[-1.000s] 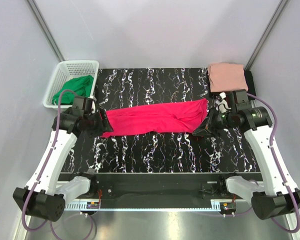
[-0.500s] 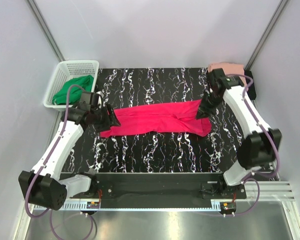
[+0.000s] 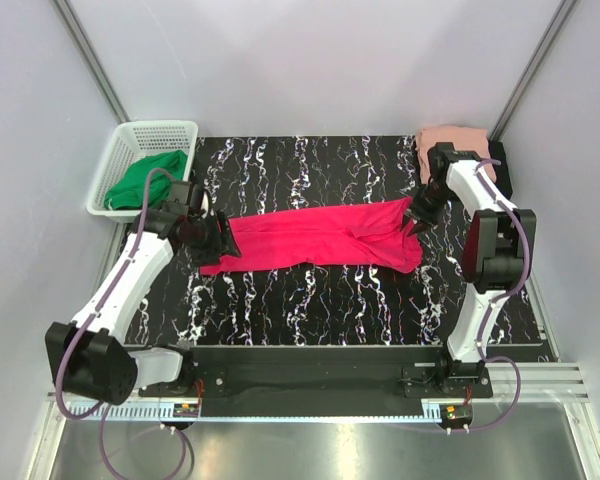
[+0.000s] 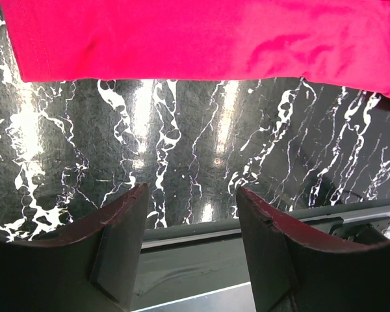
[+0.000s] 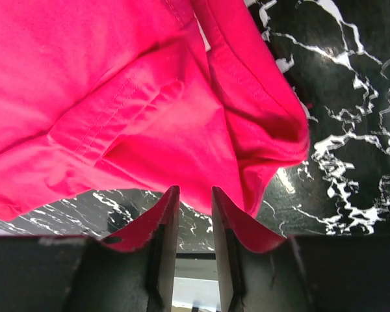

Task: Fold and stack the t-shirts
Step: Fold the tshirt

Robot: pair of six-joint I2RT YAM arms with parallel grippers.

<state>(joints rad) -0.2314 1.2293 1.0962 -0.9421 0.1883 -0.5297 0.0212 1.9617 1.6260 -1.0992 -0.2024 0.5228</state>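
Note:
The crimson-pink t-shirt [image 3: 315,238] lies as a long folded strip across the middle of the table. Its left end is close to my left gripper [image 3: 223,240], which stands open above bare table, with the shirt's edge [image 4: 195,39] beyond its tips [image 4: 192,192]. My right gripper [image 3: 417,218] is at the shirt's right end. Its jaws stand slightly apart with nothing between them [image 5: 194,190], and the rumpled cloth [image 5: 136,104] lies just past the fingertips. The salmon-pink t-shirt [image 3: 450,140] sits folded at the far right corner. A black cloth edge [image 3: 502,168] shows beside it.
A white basket [image 3: 130,140] holding green cloth [image 3: 150,180] stands off the table's far left corner. The black marbled table [image 3: 310,300] shows in front of the crimson shirt. Grey walls close in on both sides.
My right arm moved lower, and its jaws parted and let go of the shirt's right end, which now lies on the table. The left gripper shifted slightly right.

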